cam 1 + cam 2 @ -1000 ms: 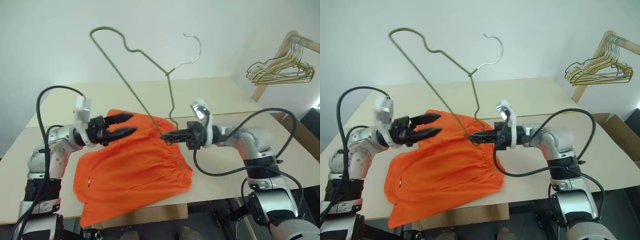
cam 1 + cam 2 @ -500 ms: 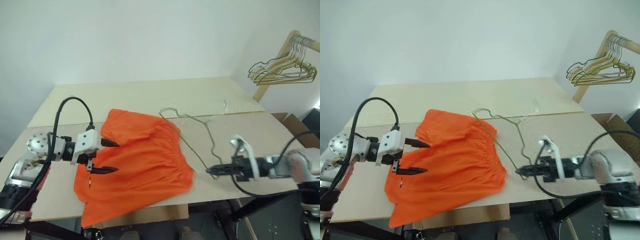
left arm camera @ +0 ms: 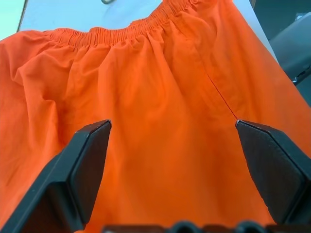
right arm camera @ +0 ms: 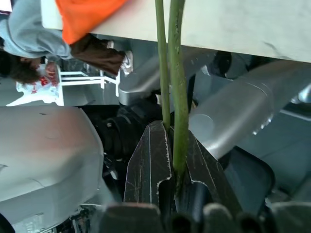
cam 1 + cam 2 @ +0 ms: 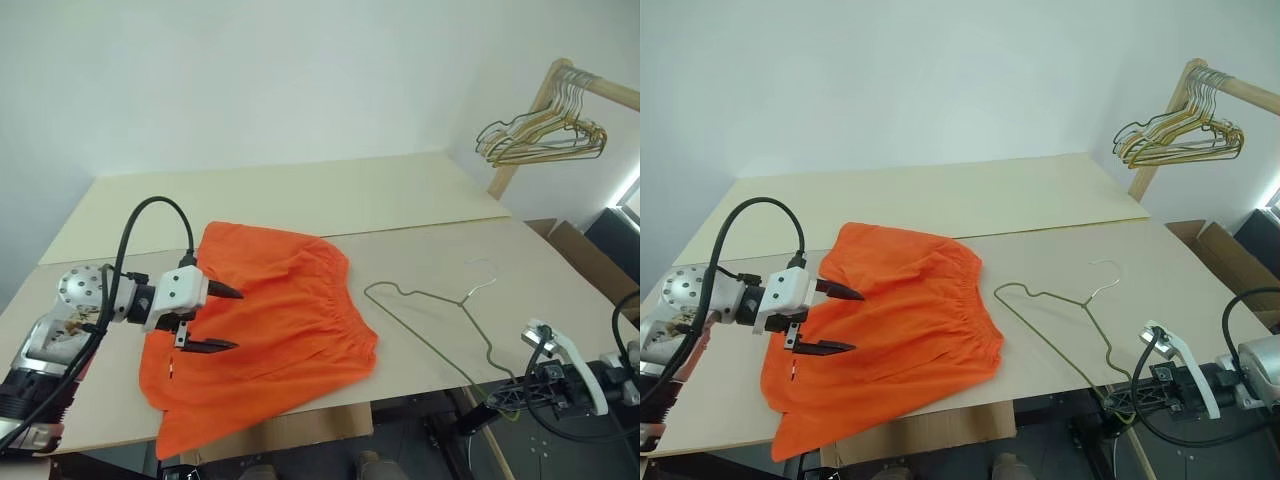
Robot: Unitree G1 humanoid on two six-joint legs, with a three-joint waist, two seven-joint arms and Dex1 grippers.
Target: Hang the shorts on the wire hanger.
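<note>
none hung yet | shorts (image 5: 265, 320) flat on table (image 5: 420, 215) | left claw (image 5: 212, 318) apart above them | right claw (image 5: 497, 398) clamped on wire hanger (image 5: 430, 315) at 3 o'clock

Pale wooden table (image 5: 300, 195) with orange shorts (image 5: 270, 320) and, seemingly flat, wire hanger (image 5: 430, 310) alongside.

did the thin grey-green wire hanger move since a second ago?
Yes. The thin grey-green wire hanger came down from above the orange shorts to lie on the table, right of them, in the right gripper.
</note>
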